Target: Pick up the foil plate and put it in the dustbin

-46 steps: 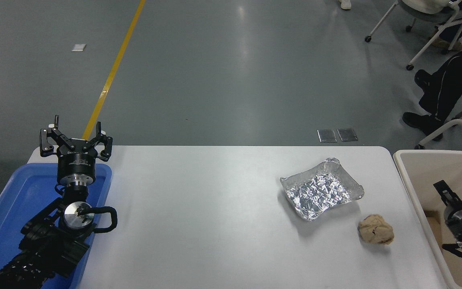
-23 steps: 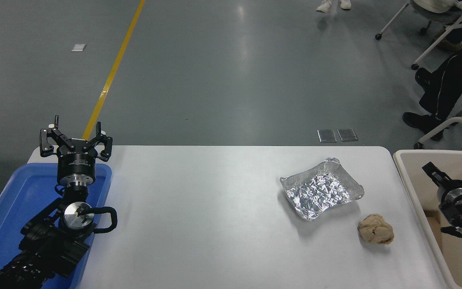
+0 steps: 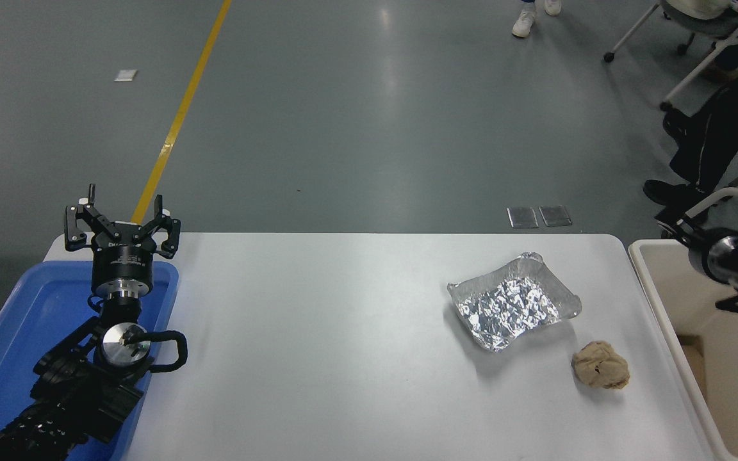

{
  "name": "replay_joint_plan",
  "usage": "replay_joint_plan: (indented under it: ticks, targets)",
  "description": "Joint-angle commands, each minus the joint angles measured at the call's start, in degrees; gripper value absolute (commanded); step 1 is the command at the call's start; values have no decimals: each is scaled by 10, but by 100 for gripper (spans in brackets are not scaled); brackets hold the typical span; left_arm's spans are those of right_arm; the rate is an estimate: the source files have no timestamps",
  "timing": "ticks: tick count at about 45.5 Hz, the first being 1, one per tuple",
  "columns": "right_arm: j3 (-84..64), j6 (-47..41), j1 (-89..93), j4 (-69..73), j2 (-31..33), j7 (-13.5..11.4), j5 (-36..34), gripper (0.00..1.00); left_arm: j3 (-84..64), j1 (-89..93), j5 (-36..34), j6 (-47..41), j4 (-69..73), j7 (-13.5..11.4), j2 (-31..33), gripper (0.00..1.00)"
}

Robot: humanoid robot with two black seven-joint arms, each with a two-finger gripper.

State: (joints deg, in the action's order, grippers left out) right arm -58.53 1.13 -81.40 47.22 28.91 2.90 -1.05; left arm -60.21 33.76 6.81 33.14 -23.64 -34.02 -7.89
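Lying on the table (image 3: 343,333): one foil plate (image 3: 513,308), one paper ball (image 3: 601,365); left gripper (image 3: 122,225) jaws wide, right gripper (image 3: 680,224) jaws unclear.

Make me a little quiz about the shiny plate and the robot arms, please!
1. True or false: the foil plate already lies in the dustbin.
2. What sits nearest the foil plate: A the paper ball, B the blue tray, C a cup?
3. Which gripper is above the blue tray?

Key: 1 false, it is on the table. 2 A. 3 the left gripper; the right gripper is over the dustbin.
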Motion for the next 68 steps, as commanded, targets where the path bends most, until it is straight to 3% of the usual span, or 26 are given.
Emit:
replay_joint_plan:
  ticks: [1, 16, 25, 41, 53, 68]
  targets:
    - [-156, -57, -249, 216, -66, 1, 18, 100, 0, 0, 0, 0, 0, 0, 0, 99]
    - [-143, -156, -437, 394, -154, 0, -24, 100, 0, 0, 0, 0, 0, 0, 0, 99]
    - [-133, -212, -475, 475, -154, 0, -24, 100, 0, 0, 0, 0, 0, 0, -1, 99]
    - [-138, -402, -619, 510, -120, -1, -26, 100, 0, 0, 0, 0, 0, 0, -1, 99]
    - [-143, -389, -604, 506, -122, -4, -25, 100, 0, 0, 0, 0, 0, 0, -1, 99]
    - [-161, -224, -455, 490, -119, -7, -27, 100, 0, 0, 0, 0, 0, 0, -1, 99]
